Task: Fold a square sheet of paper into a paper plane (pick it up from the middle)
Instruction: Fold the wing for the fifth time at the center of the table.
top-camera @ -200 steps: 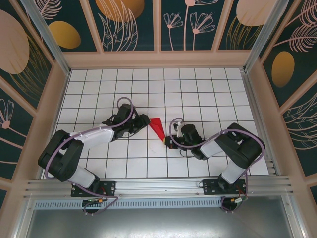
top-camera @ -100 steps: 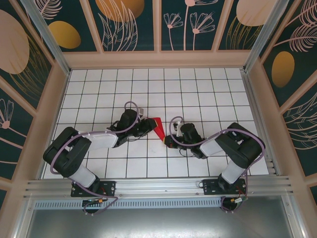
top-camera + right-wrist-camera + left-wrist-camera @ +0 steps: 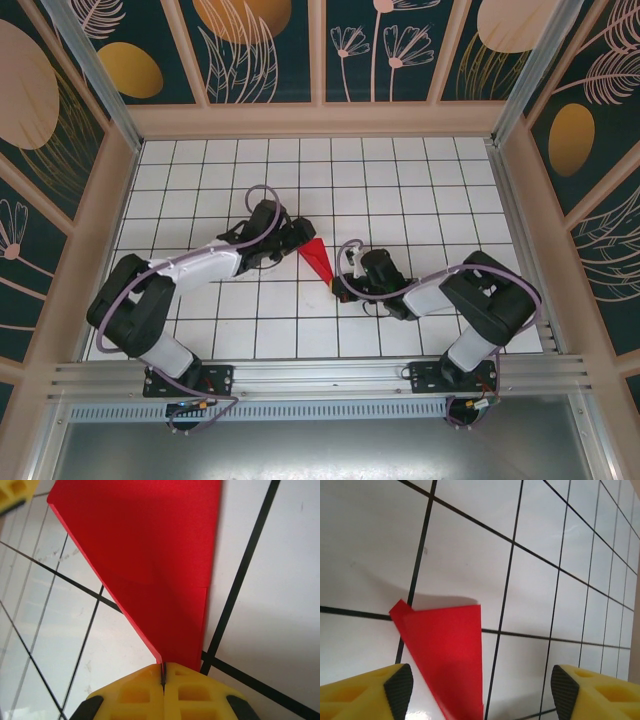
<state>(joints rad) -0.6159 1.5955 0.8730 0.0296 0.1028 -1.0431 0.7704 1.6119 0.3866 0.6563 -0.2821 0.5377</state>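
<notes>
The right claw [image 3: 162,672] is clenching the narrow tip of the paper plane [image 3: 150,570], its 2 yellow fingers [image 3: 200,695] pressing flat together with the red paper caught in the seam between them. From that pinch the plane is widening away across the white worktop [image 3: 280,580], showing 1 folded layer lying over another and crossing a black grid line. In the overhead view the right claw [image 3: 338,285] is sitting low near the middle of the worktop [image 3: 400,180], at the pointed near end of the plane [image 3: 318,258], which is running as a slim red triangle up and to the left. The left claw [image 3: 298,240] is moving, open, just beside the broad far end. In the left wrist view the left claw [image 3: 482,686] is gaping wide, with its 2 black pads [image 3: 399,682] standing well apart at the bottom corners. The broad end of the plane [image 3: 445,650] is lying between them, nearer the left pad, and I cannot tell whether it is touching that pad. That end is throwing a soft shadow onto the tile behind it, and 1 small corner at its left is showing as a separate lighter flap.
</notes>
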